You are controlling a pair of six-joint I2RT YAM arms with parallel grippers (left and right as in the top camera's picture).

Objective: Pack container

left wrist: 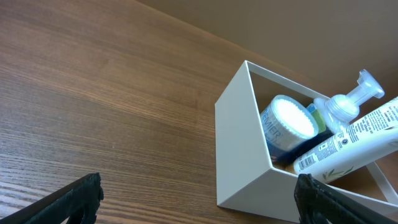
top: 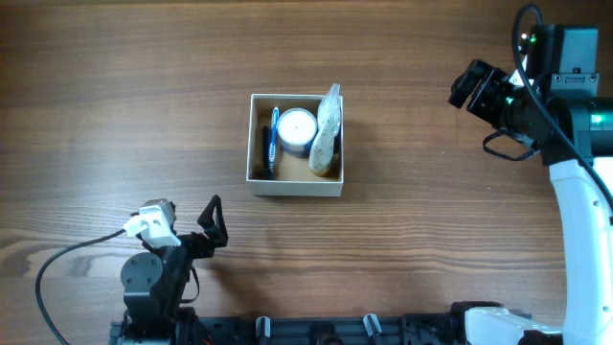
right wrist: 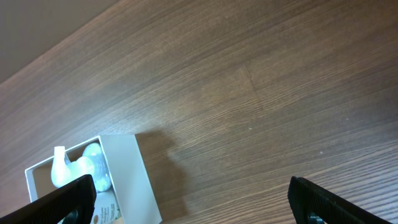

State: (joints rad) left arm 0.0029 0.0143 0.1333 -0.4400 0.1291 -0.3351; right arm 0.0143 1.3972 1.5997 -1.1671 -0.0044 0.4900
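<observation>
The container [top: 259,182] is a square white box with a tan inside, in the middle of the table. In it lie a round white-lidded jar [top: 297,130], a pump bottle [top: 327,134], a blue toothbrush [top: 274,144] and a dark slim item [top: 265,151]. The left wrist view shows the container [left wrist: 239,149] with the jar [left wrist: 287,123] and the pump bottle [left wrist: 354,134]. The right wrist view shows the container [right wrist: 134,177] at the lower left. My left gripper [top: 213,222] is open and empty, near the front left. My right gripper [top: 467,83] is open and empty, at the far right.
The table [top: 115,115] is dark brown wood. A cable [top: 67,254] runs from the left arm across the front left. The right arm's white body [top: 584,220] stands along the right edge.
</observation>
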